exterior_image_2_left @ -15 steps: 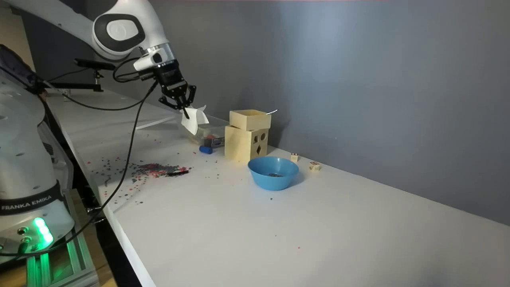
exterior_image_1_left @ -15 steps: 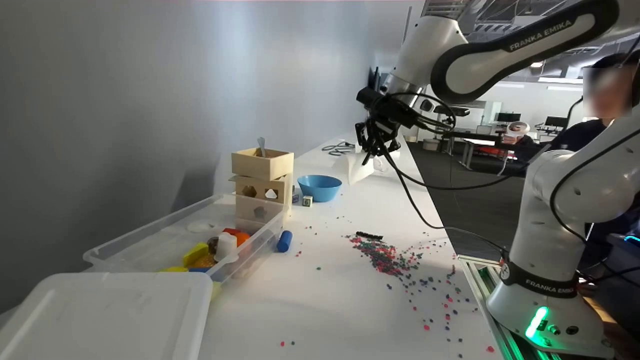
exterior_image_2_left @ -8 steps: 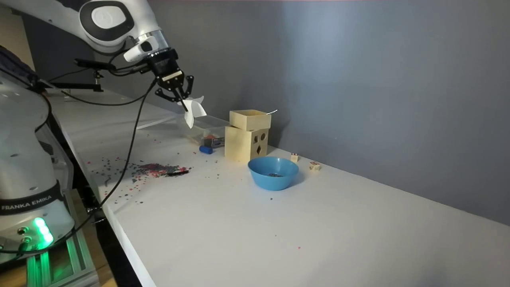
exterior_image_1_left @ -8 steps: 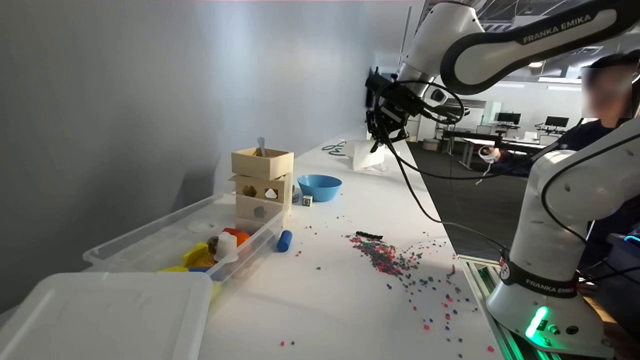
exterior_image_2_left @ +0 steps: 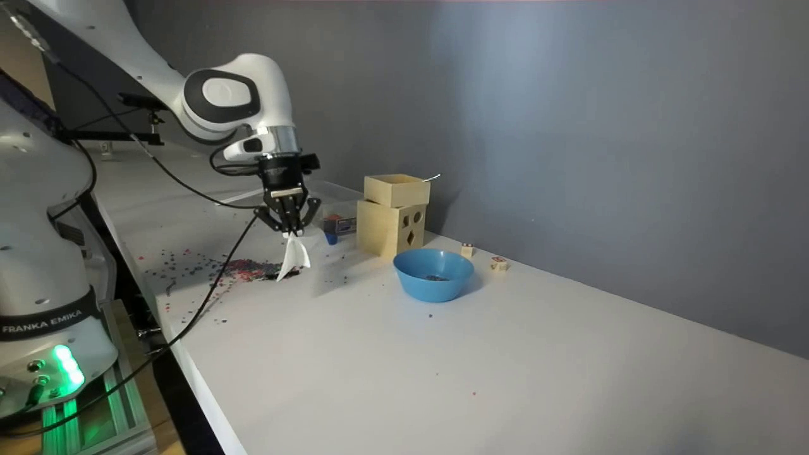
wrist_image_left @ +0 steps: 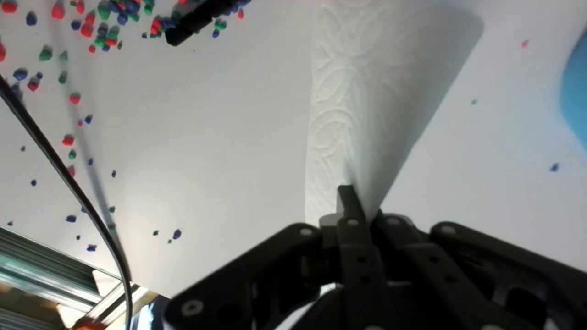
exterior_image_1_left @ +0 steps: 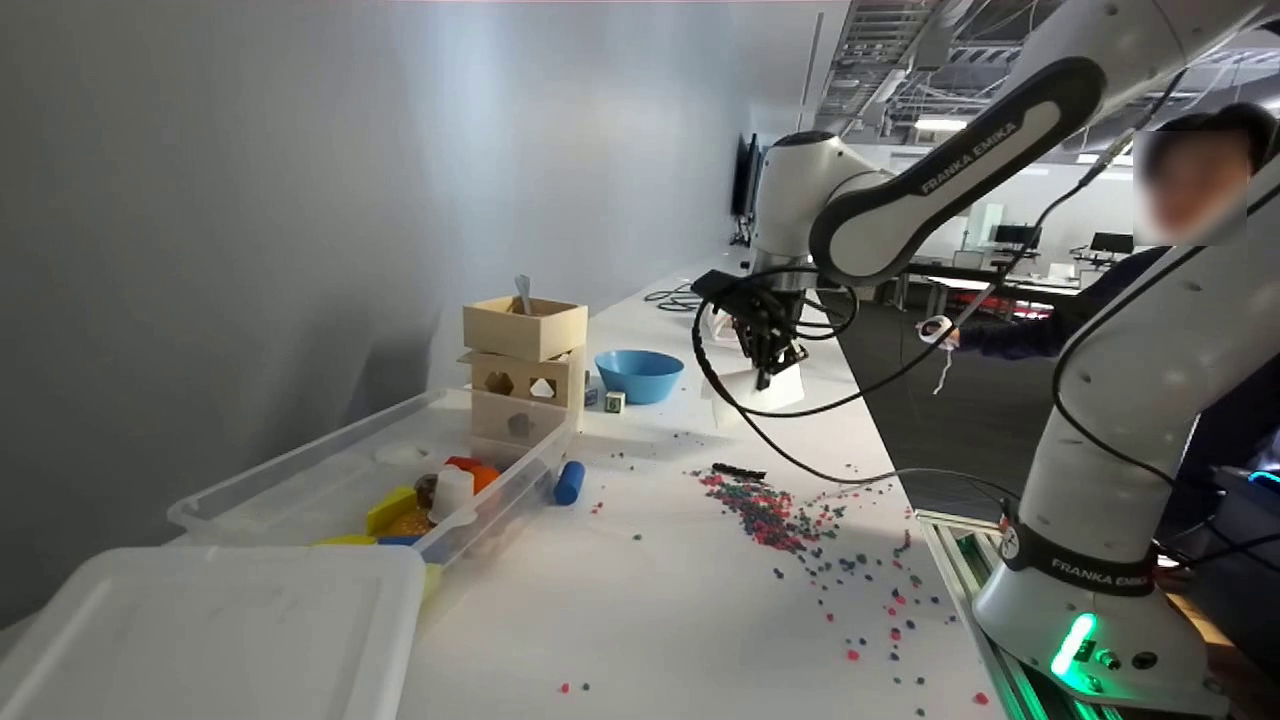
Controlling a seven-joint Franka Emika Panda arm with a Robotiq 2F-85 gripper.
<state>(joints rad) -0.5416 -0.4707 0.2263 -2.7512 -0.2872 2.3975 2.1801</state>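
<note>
arm [exterior_image_2_left: 221, 95] bent, gripper [exterior_image_2_left: 292, 234] pointing down, pinching paper towel [exterior_image_2_left: 295, 256]

The arm [exterior_image_1_left: 1130, 380] is showing smooth white shells [exterior_image_1_left: 800, 190], all curves. A black band [exterior_image_1_left: 968, 160] is hugging the forearm's white panel [exterior_image_1_left: 865, 237], and FRANKA EMIKA is standing out on it in pale capitals. The base [exterior_image_1_left: 1160, 620] is wearing a black collar [exterior_image_1_left: 1085, 575] that's carrying the same name, and under it a slanted light [exterior_image_1_left: 1074, 643] is glowing bright green. At the wrist [exterior_image_2_left: 239, 151] a silver ring [exterior_image_2_left: 285, 140] is gleaming, with a black disc [exterior_image_2_left: 253, 145] sitting beside it. The gripper [exterior_image_2_left: 292, 231] is looking black and spidery to me; a pale strip [exterior_image_2_left: 286, 192] is crossing it, and grey screws [wrist_image_left: 192, 307] are dotting its links [wrist_image_left: 257, 263]. Black cables [wrist_image_left: 52, 156] are looping loosely about the wrist.
</note>
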